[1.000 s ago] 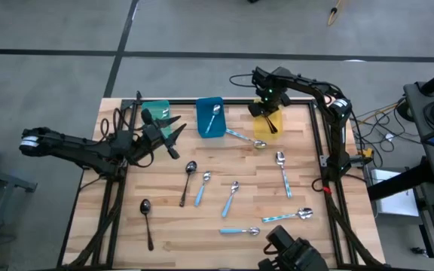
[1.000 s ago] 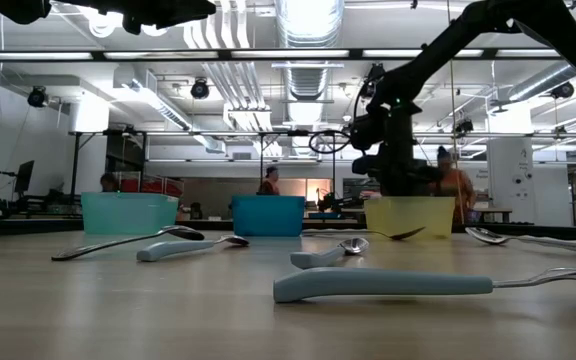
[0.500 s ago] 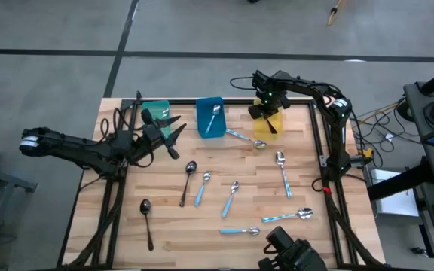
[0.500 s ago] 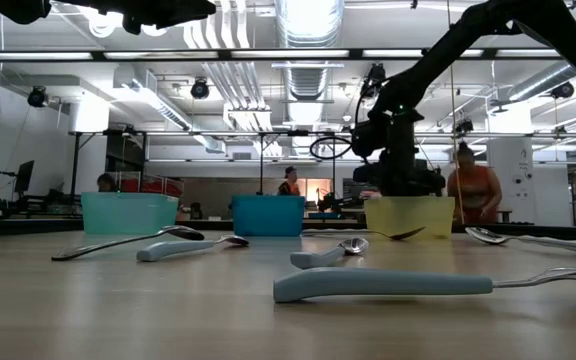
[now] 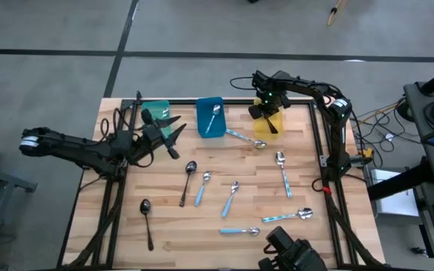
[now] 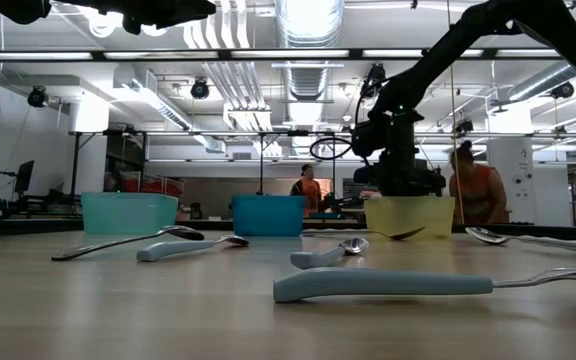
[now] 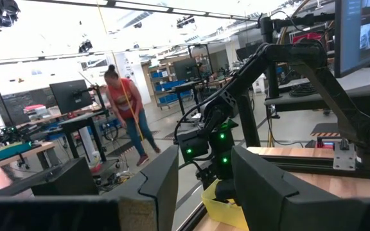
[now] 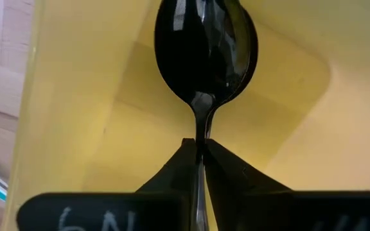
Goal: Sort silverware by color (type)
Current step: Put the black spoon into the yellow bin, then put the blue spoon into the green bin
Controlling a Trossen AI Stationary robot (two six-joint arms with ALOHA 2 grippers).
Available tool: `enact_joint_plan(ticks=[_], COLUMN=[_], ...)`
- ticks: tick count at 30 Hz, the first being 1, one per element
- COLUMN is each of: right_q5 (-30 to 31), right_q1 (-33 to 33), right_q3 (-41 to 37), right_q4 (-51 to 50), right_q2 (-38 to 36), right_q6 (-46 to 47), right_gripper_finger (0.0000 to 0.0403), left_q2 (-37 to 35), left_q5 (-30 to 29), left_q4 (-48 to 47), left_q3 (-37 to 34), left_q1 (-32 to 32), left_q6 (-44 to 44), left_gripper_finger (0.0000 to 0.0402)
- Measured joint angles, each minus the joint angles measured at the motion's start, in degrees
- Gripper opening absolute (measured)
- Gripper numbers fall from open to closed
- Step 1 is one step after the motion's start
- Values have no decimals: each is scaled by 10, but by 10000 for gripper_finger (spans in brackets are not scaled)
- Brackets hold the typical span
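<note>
My right gripper hangs over the yellow bin at the table's far right, pointing down, shut on a dark spoon whose bowl is low inside the bin. My left gripper waits open above the table's far left and holds nothing. Two dark spoons and several blue-handled silver spoons lie flat on the wood. One silver spoon lies in the blue bin. My right gripper pinches the dark spoon's thin handle between its two fingertips, just behind the bowl's neck. The fingers come from above and point down. The spoon is held nearly flat, bowl out to one side, inside the yellow bin; whether the bowl touches the bin's floor, I cannot tell.
A teal bin stands at the far left beside the blue one. A black frame runs along the table's edges. People move in the room behind the table.
</note>
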Motion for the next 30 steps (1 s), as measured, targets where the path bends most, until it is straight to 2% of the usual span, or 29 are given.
enact_joint_plan(ticks=[4, 11, 20, 27, 30], right_q5=[0, -1, 1, 119, 147], right_q1=[0, 1, 32, 98, 128], right_q3=[0, 7, 9, 7, 4], right_q4=[0, 1, 12, 14, 14], right_q2=[0, -4, -64, -123, -148], right_q6=[0, -13, -52, -70, -75], right_gripper_finger=[43, 46, 46, 47, 47], left_q2=[0, 0, 0, 0, 0], left_q5=[0, 0, 0, 0, 0], left_q4=[0, 0, -44, -140, -206], left_q3=[0, 0, 0, 0, 0], left_q1=[0, 0, 0, 0, 0], left_q6=[0, 0, -58, -190, -262], left_gripper_finger=[125, 125, 125, 125, 125])
